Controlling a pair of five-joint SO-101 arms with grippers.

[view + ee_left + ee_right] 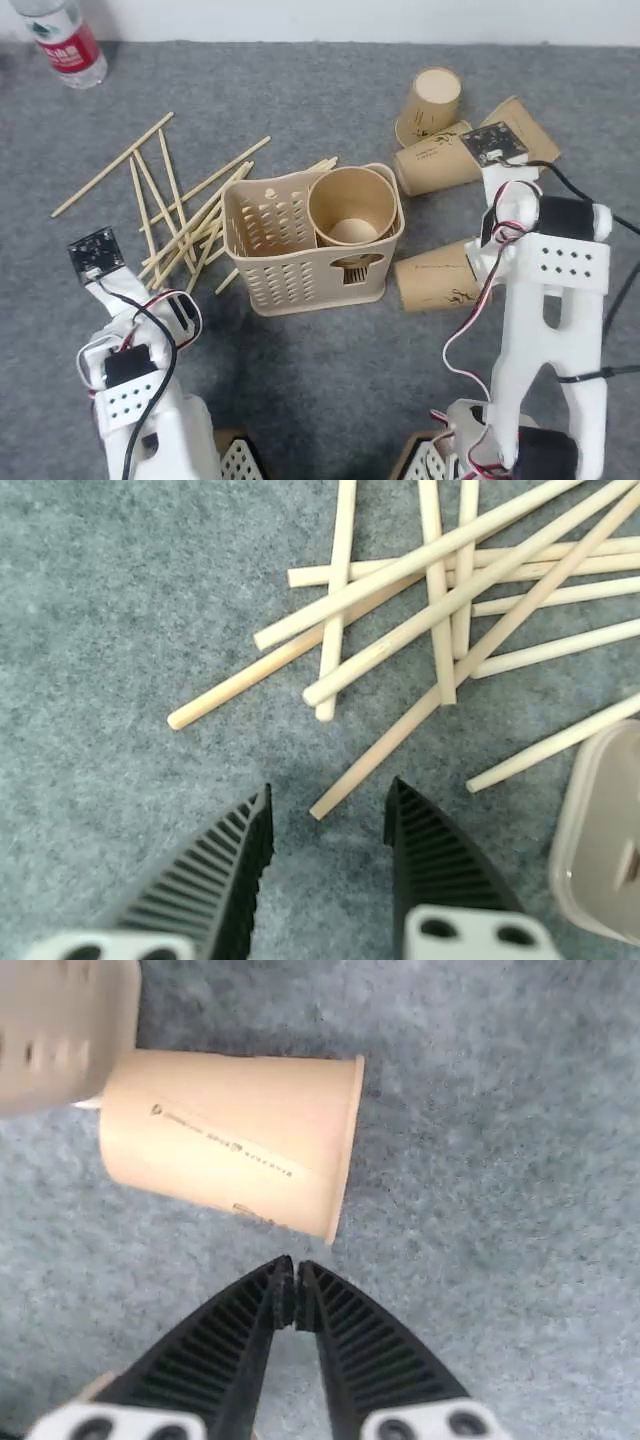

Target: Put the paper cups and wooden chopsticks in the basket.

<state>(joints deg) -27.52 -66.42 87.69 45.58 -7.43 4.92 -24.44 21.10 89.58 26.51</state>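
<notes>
Several wooden chopsticks [180, 212] lie crisscrossed on the grey mat left of the beige slotted basket [290, 265]. One paper cup [350, 208] stands inside the basket. My left gripper [328, 815] is open just above the mat, and the tip of one chopstick [375, 760] reaches between its fingers. Another paper cup [230, 1140] lies on its side right of the basket, also seen as the cup [438, 282] beside the right arm. My right gripper [291, 1282] is shut and empty, close to that cup's rim.
Three more paper cups [436, 158] lie or lean at the back right. A water bottle [66, 42] stands at the back left corner. The right arm [548, 270] stands over the mat right of the basket, with cables trailing beside it.
</notes>
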